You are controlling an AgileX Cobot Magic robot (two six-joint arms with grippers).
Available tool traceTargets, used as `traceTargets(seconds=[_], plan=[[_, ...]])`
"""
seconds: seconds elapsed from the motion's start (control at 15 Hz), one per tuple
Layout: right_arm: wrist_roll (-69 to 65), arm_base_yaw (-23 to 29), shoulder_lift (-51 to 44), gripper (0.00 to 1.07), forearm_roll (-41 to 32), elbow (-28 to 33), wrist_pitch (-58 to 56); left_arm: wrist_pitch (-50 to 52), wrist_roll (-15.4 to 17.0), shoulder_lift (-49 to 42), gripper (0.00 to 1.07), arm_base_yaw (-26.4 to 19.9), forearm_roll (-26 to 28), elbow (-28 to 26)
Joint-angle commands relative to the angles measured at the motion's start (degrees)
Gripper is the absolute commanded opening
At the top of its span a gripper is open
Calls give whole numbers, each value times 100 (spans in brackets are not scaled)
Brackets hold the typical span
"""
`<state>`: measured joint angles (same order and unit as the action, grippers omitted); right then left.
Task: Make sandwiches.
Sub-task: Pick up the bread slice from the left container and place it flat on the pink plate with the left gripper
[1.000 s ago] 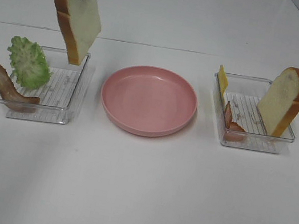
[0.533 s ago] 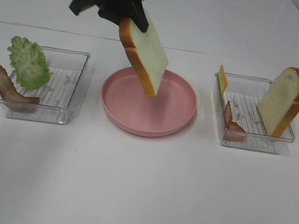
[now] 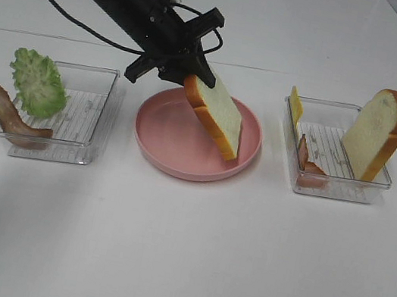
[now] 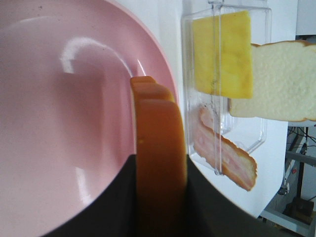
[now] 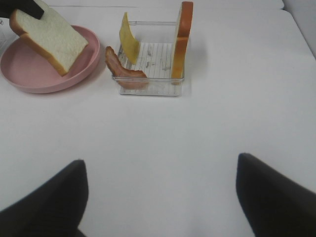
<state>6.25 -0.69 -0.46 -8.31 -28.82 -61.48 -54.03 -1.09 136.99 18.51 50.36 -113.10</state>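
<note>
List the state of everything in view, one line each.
left gripper: shut on held bread.
held bread: tilted over pink plate.
second bread: upright, right tray.
cheese: on edge, right tray.
ham: leaning, right tray.
lettuce: propped on left tray.
bacon: draped over left tray's edge.
right gripper: open, empty.

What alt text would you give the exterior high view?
The left tool holds a bread slice tilted over the pink plate at centre. The left tray holds lettuce and bacon; the right tray holds upright bread, cheese and a meat strip.
</note>
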Motion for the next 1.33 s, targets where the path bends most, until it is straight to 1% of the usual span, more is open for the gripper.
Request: traceTargets(seconds=[0.07, 0.27, 0.6, 0.67, 0.73, 0.8, 0.87, 0.93, 1.0, 1.27, 1.33], plan=[[17, 0, -52, 78, 23, -6, 57, 292, -34, 149, 0, 11, 206, 17], [17, 0, -52, 78, 23, -6, 57, 344, -34, 269, 0, 17, 338, 17], [17, 0, -52, 78, 23, -6, 57, 235, -34, 447, 0, 40, 332, 17], [17, 0, -52, 78, 23, -6, 57, 235, -34, 418, 18, 40, 281, 17], [17, 0, -52, 78, 23, -6, 57, 235, -34, 418, 18, 40, 281, 17], [17, 0, -52, 78, 23, -6, 57, 201, -34, 390, 51, 40, 17, -29], [17, 0, -52, 78, 23, -6, 57, 149, -34, 395, 66, 40, -115, -52], [17, 0, -52, 78, 23, -6, 57, 80, -52, 384, 77, 40, -178, -52], [17, 0, -52, 78, 23, -6, 57, 40, -52, 367, 84, 40, -321, -52], [17, 0, -52, 78, 23, -6, 57, 34, -52, 126, 85, 40, -1175, -52], [17, 0, -52, 78, 23, -6, 57, 29, -52, 69, 85, 46, -1283, -52]])
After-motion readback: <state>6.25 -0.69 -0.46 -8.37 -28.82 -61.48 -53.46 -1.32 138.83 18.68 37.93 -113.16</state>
